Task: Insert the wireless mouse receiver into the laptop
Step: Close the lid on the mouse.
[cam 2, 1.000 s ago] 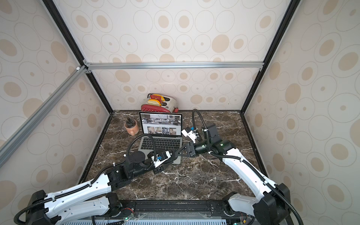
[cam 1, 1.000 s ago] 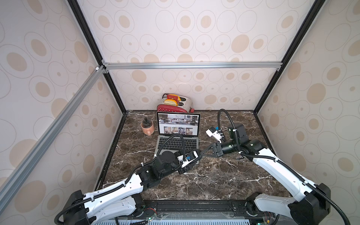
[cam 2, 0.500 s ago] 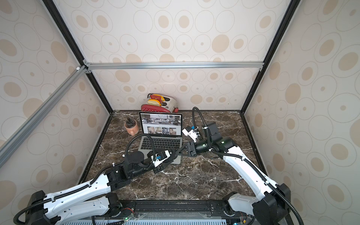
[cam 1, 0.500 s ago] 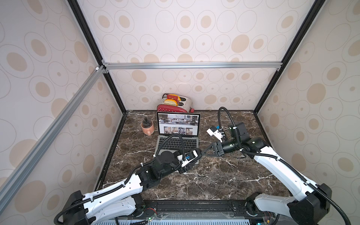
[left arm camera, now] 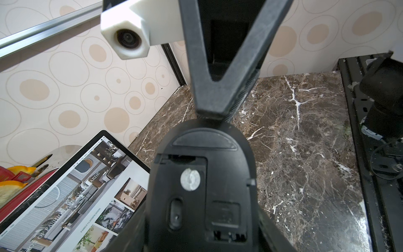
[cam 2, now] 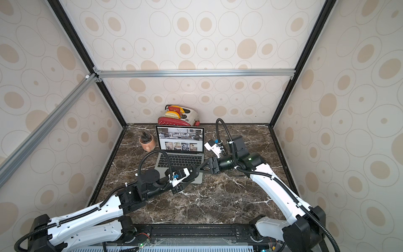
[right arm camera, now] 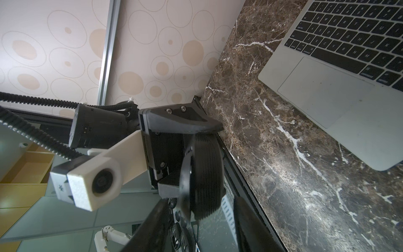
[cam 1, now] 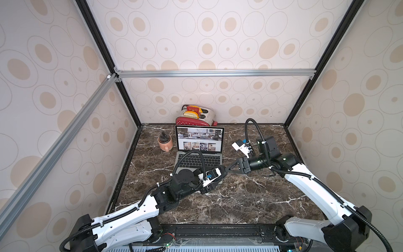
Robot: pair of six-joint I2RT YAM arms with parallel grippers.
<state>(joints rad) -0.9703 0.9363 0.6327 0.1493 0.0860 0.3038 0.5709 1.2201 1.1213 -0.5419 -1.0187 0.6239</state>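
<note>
Left pincer (right arm camera: 196,157) gripped the black mouse (left arm camera: 200,181) underside-up over the front corner of the open laptop (cam 1: 199,158). Right pincer (left arm camera: 209,113), jaws parted and empty, sat at its nose; receiver unseen, so plucking it out delicately looked next.

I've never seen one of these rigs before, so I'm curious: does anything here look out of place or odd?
Yes. The black mouse isn't on the table: the left gripper holds it in the air by the laptop, underside exposed, with the right gripper tip at its end. Its bottom cover seems to be off.
</note>
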